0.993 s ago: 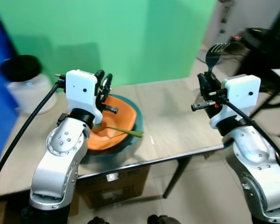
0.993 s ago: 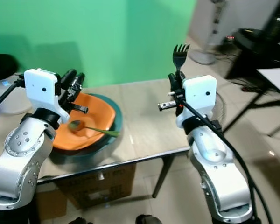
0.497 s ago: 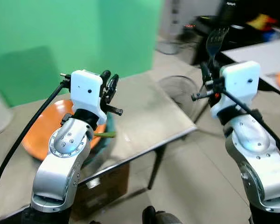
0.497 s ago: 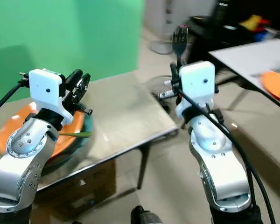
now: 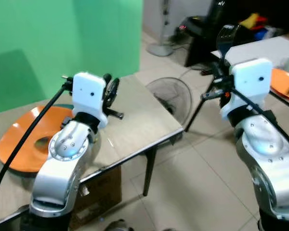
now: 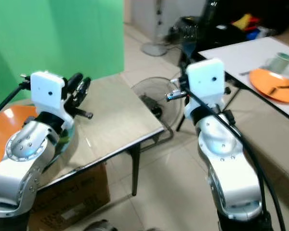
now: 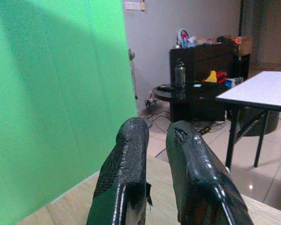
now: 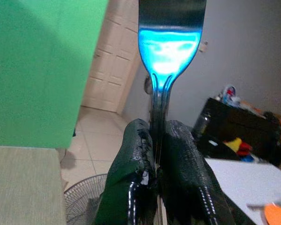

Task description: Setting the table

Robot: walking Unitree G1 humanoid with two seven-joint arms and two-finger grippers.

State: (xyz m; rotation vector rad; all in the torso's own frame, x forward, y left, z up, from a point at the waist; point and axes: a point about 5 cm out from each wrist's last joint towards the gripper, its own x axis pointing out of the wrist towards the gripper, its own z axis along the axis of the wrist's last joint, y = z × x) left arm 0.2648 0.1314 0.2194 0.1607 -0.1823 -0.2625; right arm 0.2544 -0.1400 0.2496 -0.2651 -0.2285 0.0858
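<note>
Green backdrop [image 5: 48,43] stands behind a beige table [image 5: 139,115], where an orange plate [image 5: 24,144] lies at nine o'clock. At the table's three o'clock a floor fan [image 5: 176,96] rests on tile. Right gripper [image 8: 158,154], raised at two o'clock, pinches a fork [image 8: 171,51] upright, tines up. Left gripper [image 7: 157,164] hovers over the table, fingers nearly together, holding nothing. A white table [image 6: 241,53] at one o'clock carries another orange plate [image 6: 274,86] and a cup [image 6: 281,60].

Head eyes look down over both arms at the beige table [image 5: 144,115]; wrist cameras face along each gripper's fingers.
</note>
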